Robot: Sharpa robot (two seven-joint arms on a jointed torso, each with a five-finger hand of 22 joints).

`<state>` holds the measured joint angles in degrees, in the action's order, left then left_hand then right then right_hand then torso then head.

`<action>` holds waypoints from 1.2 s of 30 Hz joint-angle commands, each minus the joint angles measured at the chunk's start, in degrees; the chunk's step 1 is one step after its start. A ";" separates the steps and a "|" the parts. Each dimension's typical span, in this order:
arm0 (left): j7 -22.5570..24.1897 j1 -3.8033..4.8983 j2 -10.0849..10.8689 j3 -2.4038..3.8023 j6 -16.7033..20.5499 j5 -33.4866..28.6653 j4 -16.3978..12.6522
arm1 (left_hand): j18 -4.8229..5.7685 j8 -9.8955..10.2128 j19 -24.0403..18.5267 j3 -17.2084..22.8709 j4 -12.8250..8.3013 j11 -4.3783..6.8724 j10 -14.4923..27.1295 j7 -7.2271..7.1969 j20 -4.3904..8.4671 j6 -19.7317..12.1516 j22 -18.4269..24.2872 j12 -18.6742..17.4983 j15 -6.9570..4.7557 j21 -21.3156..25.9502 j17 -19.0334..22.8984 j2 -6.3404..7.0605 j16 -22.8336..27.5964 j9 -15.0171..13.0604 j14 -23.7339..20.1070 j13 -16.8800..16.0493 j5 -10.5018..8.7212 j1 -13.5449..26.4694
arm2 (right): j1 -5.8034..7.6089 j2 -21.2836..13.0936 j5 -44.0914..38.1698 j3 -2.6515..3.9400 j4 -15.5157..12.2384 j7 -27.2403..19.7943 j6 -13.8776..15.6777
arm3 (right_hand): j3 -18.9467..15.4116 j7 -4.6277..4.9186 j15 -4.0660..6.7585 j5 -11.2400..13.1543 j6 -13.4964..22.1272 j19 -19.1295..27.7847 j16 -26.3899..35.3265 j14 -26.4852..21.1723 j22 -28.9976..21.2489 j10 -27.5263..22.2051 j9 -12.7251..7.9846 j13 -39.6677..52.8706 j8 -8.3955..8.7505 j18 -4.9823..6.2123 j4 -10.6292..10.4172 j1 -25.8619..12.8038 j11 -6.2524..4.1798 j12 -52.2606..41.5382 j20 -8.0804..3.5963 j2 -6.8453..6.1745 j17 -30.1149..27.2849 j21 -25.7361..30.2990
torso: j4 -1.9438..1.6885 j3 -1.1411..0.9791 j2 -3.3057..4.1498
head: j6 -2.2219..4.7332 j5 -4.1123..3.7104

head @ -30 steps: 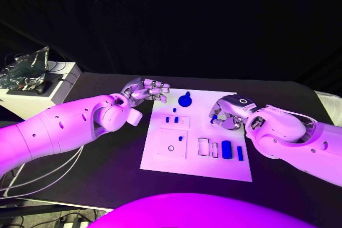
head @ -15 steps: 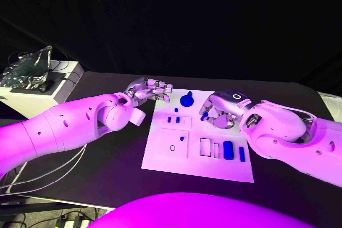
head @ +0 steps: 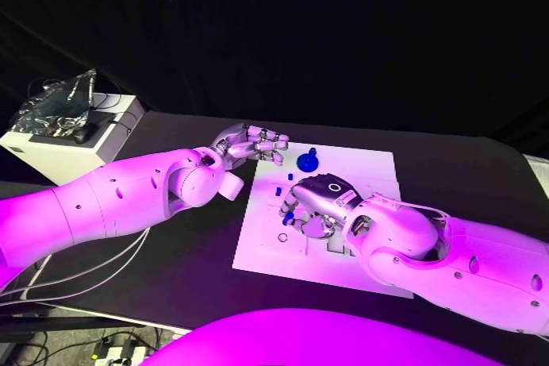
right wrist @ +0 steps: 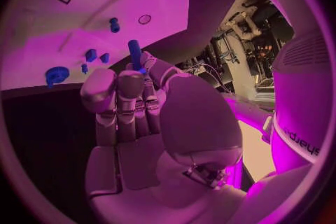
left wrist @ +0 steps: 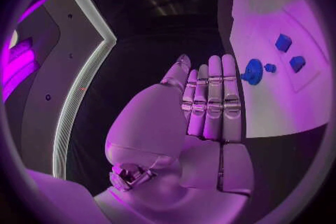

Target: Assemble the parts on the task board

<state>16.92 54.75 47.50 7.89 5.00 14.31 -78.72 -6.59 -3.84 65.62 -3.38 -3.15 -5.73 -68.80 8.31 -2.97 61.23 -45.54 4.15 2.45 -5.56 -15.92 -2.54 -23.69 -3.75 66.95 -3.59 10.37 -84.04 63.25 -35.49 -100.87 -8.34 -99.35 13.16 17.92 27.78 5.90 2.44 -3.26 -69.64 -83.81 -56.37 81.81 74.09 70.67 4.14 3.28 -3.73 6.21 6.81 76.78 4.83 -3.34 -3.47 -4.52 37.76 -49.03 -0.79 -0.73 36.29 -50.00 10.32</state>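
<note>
The right hand [right wrist: 129, 117] pinches a blue peg [right wrist: 135, 54] at its fingertips, the peg jutting past them above the board [head: 266, 255]. The left hand [left wrist: 206, 103] holds nothing, its fingers straight and side by side; a round blue part [left wrist: 252, 71] lies on the board just beyond their tips.

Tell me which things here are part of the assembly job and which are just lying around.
Part of the job:
- white task board
- blue round part
- small blue pegs
- blue rod held in the right robot hand
- left robot hand, open

Lying about:
- white box with crumpled foil
- cables
</note>
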 commanded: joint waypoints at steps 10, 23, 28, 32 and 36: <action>0.35 0.00 -0.72 0.05 -1.31 1.24 0.00 | 0.65 0.05 0.15 0.15 0.23 0.07 0.16 0.03 -0.16 -0.35 0.01 -0.14 0.30 0.29 -0.11 -0.02 0.19 -0.02 -0.01 -0.04 0.27 -0.09 | -2.08 2.43 -1.16 -0.30 1.33 -1.41 0.35 | 0.32 0.36 0.25 -0.22 -0.07 -3.70 0.01 0.01 0.20 4.07 0.02 0.26 0.02 1.26 0.27 2.34 -2.36 -0.19 -0.17 1.91 0.12 0.37 | 0.06 -0.08 -0.02 | 0.00 1.20; 0.23 0.00 -0.70 0.06 -1.22 1.34 -0.04 | 0.65 0.05 0.13 0.23 0.11 0.08 0.16 0.02 -0.12 -0.34 -0.05 -0.15 0.28 0.27 -0.12 0.01 0.19 -0.02 -0.03 -0.04 0.29 -0.32 | -2.79 2.50 -1.24 -0.56 2.66 -1.43 -0.25 | 0.31 0.39 0.24 -0.30 -0.04 -3.69 0.02 0.00 0.18 4.04 0.01 0.26 0.03 1.30 0.32 2.33 -2.34 -0.19 -0.16 1.90 0.12 0.49 | 0.09 -0.07 0.01 | 0.00 1.28; 0.23 0.00 -0.64 0.06 -1.22 1.34 -0.04 | 0.65 0.05 0.13 0.23 0.11 0.08 0.16 0.02 -0.12 -0.34 -0.05 -0.15 0.28 0.27 -0.12 0.01 0.19 -0.02 -0.03 -0.04 0.29 -0.32 | -2.85 2.36 -1.36 -0.70 3.21 -1.34 -0.43 | 0.25 0.39 0.23 -0.26 -0.06 -3.69 0.03 0.02 0.30 4.05 0.02 0.27 0.01 1.40 0.46 2.27 -2.35 -0.20 -0.09 1.95 0.14 0.57 | 0.03 -0.06 -0.02 | 0.00 1.30; 0.23 0.00 -0.58 0.06 -1.21 1.34 -0.04 | 0.65 0.05 0.13 0.23 0.11 0.08 0.16 0.02 -0.12 -0.34 -0.05 -0.15 0.28 0.27 -0.12 0.01 0.19 -0.02 -0.03 -0.04 0.29 -0.32 | -2.92 2.30 -1.39 -0.77 3.22 -1.34 -0.50 | 0.25 0.39 0.23 -0.26 -0.06 -3.69 0.03 0.02 0.30 4.05 0.02 0.27 0.01 1.40 0.46 2.27 -2.35 -0.20 -0.09 1.95 0.14 0.57 | 0.05 -0.07 0.00 | 0.00 1.44; 0.16 0.00 -0.54 0.06 -1.38 1.37 -0.07 | 0.68 0.02 0.03 0.31 0.08 0.11 0.08 -0.05 -0.09 -0.19 -0.35 -0.15 0.27 0.16 -0.14 -0.06 0.16 -0.03 -0.03 -0.04 0.28 -0.36 | -3.04 2.12 -1.41 -0.80 3.04 -1.34 -0.54 | 0.25 0.39 0.23 -0.26 -0.06 -3.69 0.03 0.02 0.30 4.05 0.02 0.27 0.01 1.40 0.46 2.27 -2.35 -0.20 -0.09 1.95 0.14 0.57 | 0.07 -0.05 0.01 | 0.00 1.51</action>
<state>16.80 54.75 47.00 7.90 4.69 15.46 -78.65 -6.59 -3.84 65.62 -3.38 -3.16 -5.73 -68.80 8.31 -2.97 61.23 -45.75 4.15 2.45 -5.57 -15.97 -2.54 -23.69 -3.75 66.95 -3.59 10.37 -84.04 60.33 -33.30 -101.49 -9.13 -96.14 12.32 18.10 27.84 5.89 2.44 -3.33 -69.63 -83.70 -56.36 81.82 74.34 70.67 4.12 3.28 -3.73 6.24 7.03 76.80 4.83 -3.34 -3.36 -4.54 37.82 -48.74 -0.73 -0.80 36.29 -50.00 11.78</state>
